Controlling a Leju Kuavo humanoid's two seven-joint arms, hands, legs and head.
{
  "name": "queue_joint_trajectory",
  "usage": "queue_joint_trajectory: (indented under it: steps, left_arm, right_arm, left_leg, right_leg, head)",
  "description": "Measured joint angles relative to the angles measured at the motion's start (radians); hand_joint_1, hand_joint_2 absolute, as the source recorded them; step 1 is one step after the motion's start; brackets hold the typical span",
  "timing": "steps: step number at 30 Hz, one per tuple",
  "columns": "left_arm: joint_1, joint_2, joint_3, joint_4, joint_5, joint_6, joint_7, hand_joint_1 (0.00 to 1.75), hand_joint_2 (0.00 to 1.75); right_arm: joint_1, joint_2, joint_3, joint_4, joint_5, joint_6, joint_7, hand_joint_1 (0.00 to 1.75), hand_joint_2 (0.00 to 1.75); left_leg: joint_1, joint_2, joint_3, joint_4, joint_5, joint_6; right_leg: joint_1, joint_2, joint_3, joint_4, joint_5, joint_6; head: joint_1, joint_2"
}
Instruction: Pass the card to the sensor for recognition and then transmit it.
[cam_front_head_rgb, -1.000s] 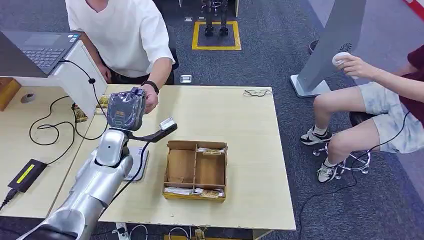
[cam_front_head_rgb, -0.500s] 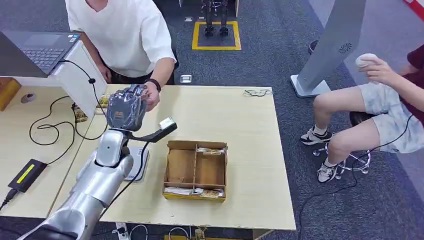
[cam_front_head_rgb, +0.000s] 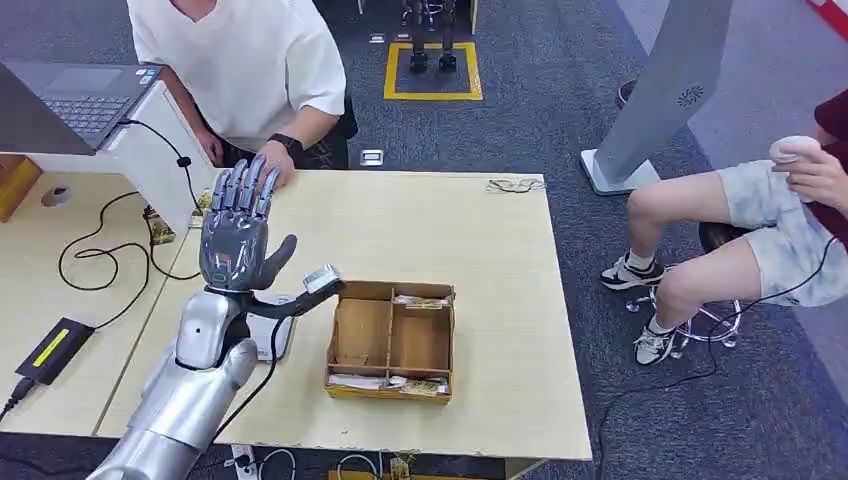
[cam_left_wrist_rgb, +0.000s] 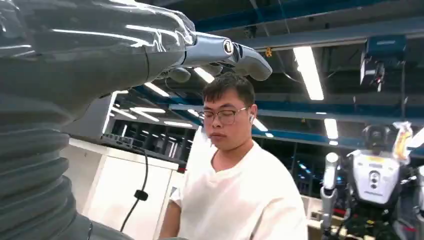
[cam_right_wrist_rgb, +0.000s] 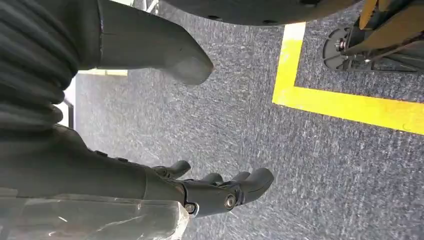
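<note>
My left hand (cam_front_head_rgb: 237, 235) is raised above the table's left part, palm upright, fingers spread and holding nothing. In the left wrist view the left hand (cam_left_wrist_rgb: 150, 50) stretches its fingers toward a person in a white shirt (cam_left_wrist_rgb: 240, 200). That person (cam_front_head_rgb: 240, 60) sits at the table's far edge, one hand (cam_front_head_rgb: 270, 165) just beyond my fingertips; I cannot tell whether it holds a card. The sensor head (cam_front_head_rgb: 321, 279) sits on a black arm right of my wrist. My right hand (cam_right_wrist_rgb: 220, 192) hangs over grey carpet, fingers loosely apart and holding nothing.
A cardboard box (cam_front_head_rgb: 391, 340) with compartments stands mid-table, right of the sensor. A laptop (cam_front_head_rgb: 70, 100), cables (cam_front_head_rgb: 100, 250) and a power brick (cam_front_head_rgb: 50, 348) lie on the left desk. Another person (cam_front_head_rgb: 760, 220) sits at the right, holding a white object (cam_front_head_rgb: 795, 150).
My left hand has opened from a closed shape to spread fingers and moved back toward me. The white-shirted person's hand has pulled away from it. The other person's hand moved right.
</note>
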Motion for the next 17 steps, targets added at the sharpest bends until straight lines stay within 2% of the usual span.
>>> queue_joint_trajectory:
  steps: [2,9,17]
  left_arm:
    - [0.033,0.008,-0.002,-0.040,0.021,0.005,-0.024,0.00,1.75]
    - [0.087,0.028,-0.013,-0.120,0.037,0.013,-0.045,0.00,1.75]
    - [0.197,0.066,-0.014,-0.202,0.186,0.031,-0.171,0.00,1.75]
  right_arm:
    - [0.002,0.000,-0.005,0.000,-0.002,-0.003,-0.003,0.00,1.75]
    - [0.006,0.000,-0.014,0.000,-0.002,-0.005,-0.005,0.00,1.75]
    - [0.011,0.000,-0.026,0.000,-0.034,-0.013,-0.017,0.00,1.75]
  left_leg:
    - [0.000,0.000,0.000,0.000,0.000,0.000]
    - [0.000,0.000,0.000,0.000,0.000,0.000]
    - [0.000,0.000,0.000,0.000,0.000,0.000]
  right_leg:
    - [0.000,0.000,0.000,0.000,0.000,0.000]
    - [0.000,0.000,0.000,0.000,0.000,0.000]
    - [0.000,0.000,-0.001,0.000,0.000,0.000]
  head:
    - [0.000,0.000]
    - [0.000,0.000]
    - [0.000,0.000]
